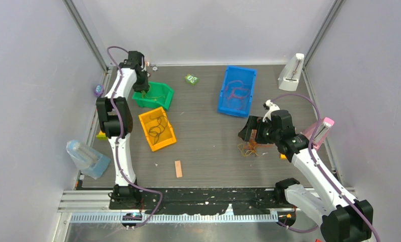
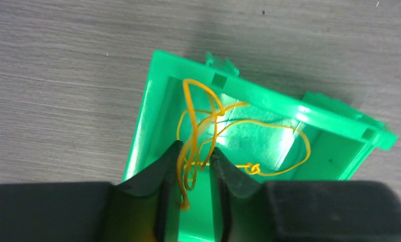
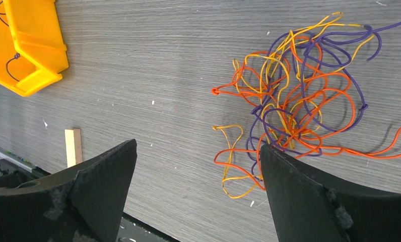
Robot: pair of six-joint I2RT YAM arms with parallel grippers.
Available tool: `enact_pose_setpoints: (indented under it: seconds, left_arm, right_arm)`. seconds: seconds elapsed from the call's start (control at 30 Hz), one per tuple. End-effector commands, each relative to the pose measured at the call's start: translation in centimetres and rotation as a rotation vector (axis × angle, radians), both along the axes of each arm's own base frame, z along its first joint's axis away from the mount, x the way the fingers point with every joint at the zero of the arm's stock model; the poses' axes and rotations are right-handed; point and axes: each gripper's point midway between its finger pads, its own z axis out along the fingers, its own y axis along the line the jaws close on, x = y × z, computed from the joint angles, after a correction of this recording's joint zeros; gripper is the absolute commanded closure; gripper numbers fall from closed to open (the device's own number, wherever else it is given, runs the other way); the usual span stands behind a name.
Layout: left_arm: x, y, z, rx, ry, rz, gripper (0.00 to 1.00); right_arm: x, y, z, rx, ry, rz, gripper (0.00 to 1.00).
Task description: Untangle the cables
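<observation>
In the left wrist view a thin yellow cable point(image 2: 254, 168) loops inside the green bin point(image 2: 269, 96). Some of its strands hang loose in the narrow gap of my left gripper point(image 2: 196, 148), whose jaws stand slightly apart just over the bin; from above it sits at the back left point(image 1: 144, 89). A tangle of orange, yellow and purple cables point(image 3: 299, 101) lies on the table. My right gripper point(image 3: 198, 146) hovers wide open over bare table just left of it, one finger point(image 3: 309, 196) covering the tangle's edge. From above, the tangle point(image 1: 249, 148) sits under that gripper point(image 1: 251, 133).
An orange bin point(image 1: 144, 128) holds a dark cable. A blue bin point(image 1: 223, 93) holds purple and red ones. A small wooden block point(image 1: 178, 168) lies near the front. A clear bag point(image 1: 85, 157) sits left, a white holder point(image 1: 290, 73) and a pink item point(image 1: 322, 129) right.
</observation>
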Motion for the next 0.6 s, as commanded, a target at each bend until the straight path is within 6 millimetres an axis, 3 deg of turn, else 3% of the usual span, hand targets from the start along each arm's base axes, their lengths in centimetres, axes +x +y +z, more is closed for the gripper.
enact_pose_setpoints:
  seconds: [0.0, 0.13, 0.23, 0.37, 0.43, 0.57]
  left_arm:
    - [-1.4, -0.8, 0.2, -0.013, 0.049, -0.062, 0.71]
    - [-2.3, -1.1, 0.4, -0.001, 0.080, -0.086, 0.69]
    - [-2.6, -1.6, 1.1, -0.026, 0.088, -0.092, 0.55]
    - [-2.4, -2.3, 3.8, -0.035, -0.011, -0.086, 0.41]
    - [-2.5, -2.9, 5.3, -0.042, -0.068, -0.086, 0.30]
    - [-3.8, -4.1, 7.6, -0.055, -0.140, -0.090, 0.12]
  right_arm:
    - [1.2, 0.6, 2.4, 0.027, -0.070, 0.015, 0.03]
    - [1.2, 0.7, 2.4, 0.030, -0.067, 0.017, 0.02]
    - [1.2, 0.7, 2.4, 0.031, -0.069, 0.014, 0.02]
    - [1.2, 0.4, 1.9, 0.016, -0.056, 0.003, 0.03]
    - [1.3, -0.1, 1.3, -0.007, -0.040, -0.027, 0.04]
    - [1.9, -3.6, 0.1, -0.133, -0.001, -0.210, 0.05]
